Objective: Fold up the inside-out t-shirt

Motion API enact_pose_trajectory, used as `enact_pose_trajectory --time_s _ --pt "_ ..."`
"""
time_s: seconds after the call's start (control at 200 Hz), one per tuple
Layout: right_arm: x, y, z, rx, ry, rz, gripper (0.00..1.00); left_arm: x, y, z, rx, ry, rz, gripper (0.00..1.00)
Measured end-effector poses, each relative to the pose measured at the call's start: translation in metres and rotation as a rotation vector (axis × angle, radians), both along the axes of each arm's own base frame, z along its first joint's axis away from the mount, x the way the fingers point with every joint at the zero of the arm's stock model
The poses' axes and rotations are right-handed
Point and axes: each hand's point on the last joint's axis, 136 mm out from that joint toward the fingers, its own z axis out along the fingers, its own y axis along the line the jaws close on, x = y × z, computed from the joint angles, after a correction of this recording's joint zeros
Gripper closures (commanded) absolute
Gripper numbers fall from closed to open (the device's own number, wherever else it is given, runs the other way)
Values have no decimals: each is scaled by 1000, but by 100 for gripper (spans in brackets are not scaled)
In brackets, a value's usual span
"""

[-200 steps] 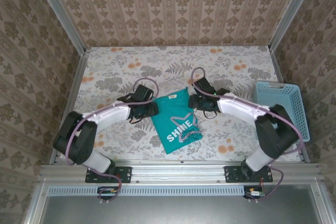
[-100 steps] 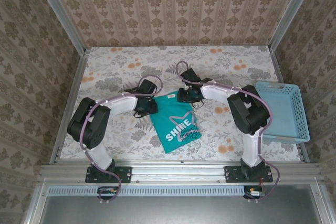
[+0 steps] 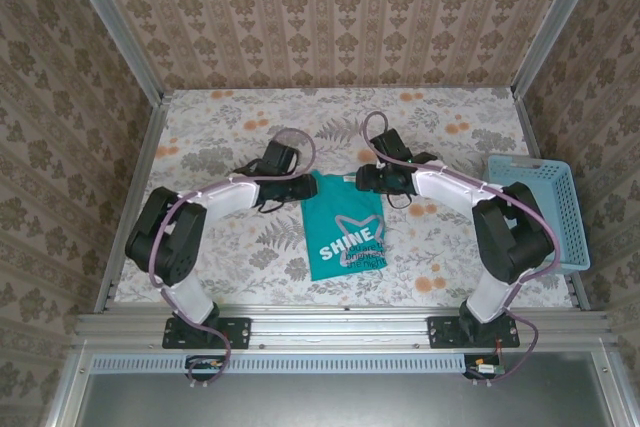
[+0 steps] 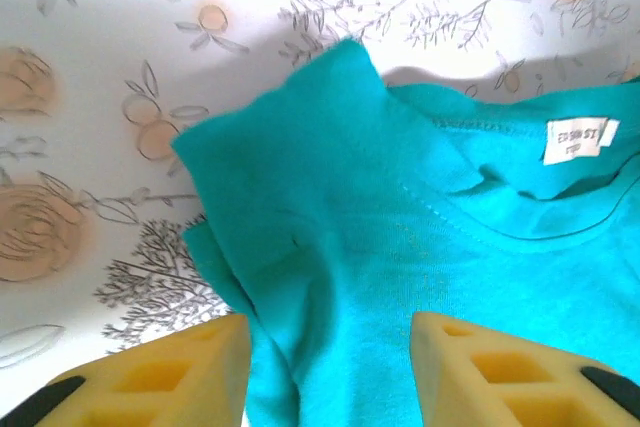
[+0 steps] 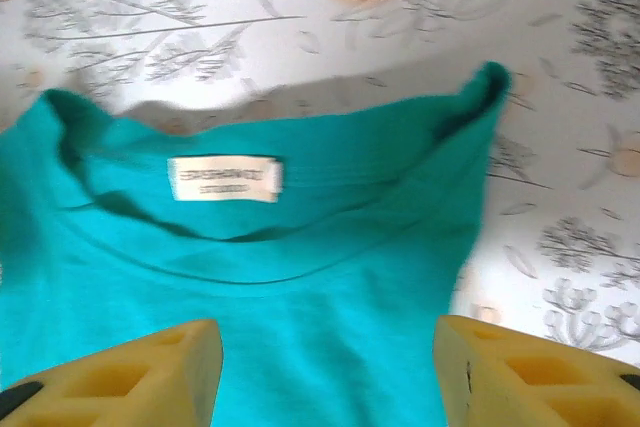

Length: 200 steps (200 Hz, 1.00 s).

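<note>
The teal t-shirt (image 3: pixel 346 232) lies as a narrow folded bundle at the table's middle, with white "SHINE" lettering facing up. Its collar end points away from the arm bases, and a small white tag (image 5: pixel 225 179) sits inside the neckline (image 4: pixel 575 139). My left gripper (image 3: pixel 298 188) is at the shirt's top left corner, open, its yellow fingers (image 4: pixel 170 377) straddling a rumpled shoulder fold (image 4: pixel 300 207). My right gripper (image 3: pixel 364 179) is at the top right corner, also open. The right gripper's fingers (image 5: pixel 520 372) stand wide apart over flat fabric below the collar.
A light-blue slotted basket (image 3: pixel 540 209) stands at the table's right edge, beside the right arm's elbow. The floral tablecloth (image 3: pixel 220 137) lies bare to the left and behind the shirt. Patterned walls close in three sides.
The shirt has turned from a slant to nearly straight and shifted a little right. Both arms swung at its collar end; the right gripper went left, then back right.
</note>
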Motion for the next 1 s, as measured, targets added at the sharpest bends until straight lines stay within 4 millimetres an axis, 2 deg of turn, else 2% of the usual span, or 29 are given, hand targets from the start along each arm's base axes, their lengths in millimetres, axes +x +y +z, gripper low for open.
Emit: enact_pose_trajectory --time_s 0.165,0.285,0.395,0.7,0.87,1.0 --pt "-2 -13 -21 -19 50 -30 35 0 6 -7 15 27 15 39" --pt "-1 -8 -36 -4 76 -19 35 -2 6 -21 29 72 16 39" --pt "-1 0 -51 18 104 2 35 -1 1 -35 31 110 9 44" --pt "11 18 -49 40 127 31 37 9 -11 -38 3 133 4 61" --pt "15 27 -51 15 125 43 44 11 -17 -38 -17 129 -9 68" --pt "15 29 -52 -4 119 44 52 10 -33 -37 -52 113 -47 72"
